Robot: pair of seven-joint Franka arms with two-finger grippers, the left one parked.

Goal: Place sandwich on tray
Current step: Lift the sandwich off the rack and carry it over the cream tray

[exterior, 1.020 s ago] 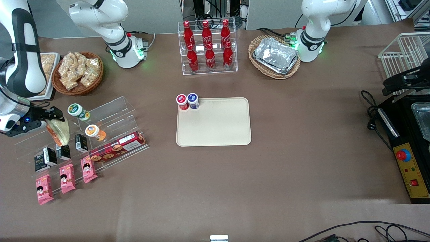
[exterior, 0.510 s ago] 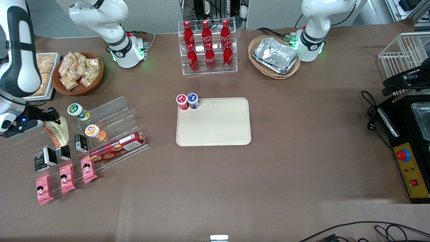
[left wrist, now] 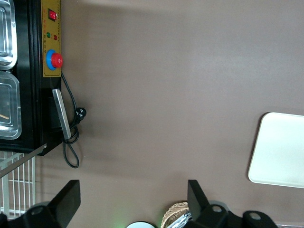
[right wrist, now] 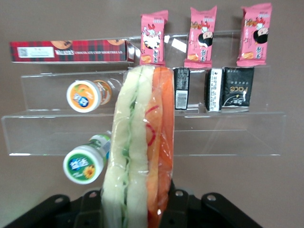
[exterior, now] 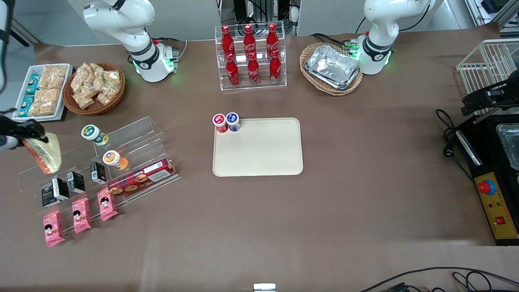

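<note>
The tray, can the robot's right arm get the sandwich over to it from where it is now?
Probably yes. The gripper holds the sandwich lifted above the clear shelf, and bare table lies between it and the tray. Only two small cups stand at one tray corner.

Robotics lab dressed as a mock snack shop. Brown-covered worktop [exterior: 344, 211] with two white arm bases [exterior: 152, 61] bolted on. Retail props: clear acrylic stepped shelf [exterior: 121, 138] of packaged snacks, acrylic rack of red cola bottles [exterior: 251, 56], wicker baskets [exterior: 95, 107]. Lab signs: control box with red emergency button [exterior: 486, 187], loose cables [exterior: 448, 134], green status lights.
</note>
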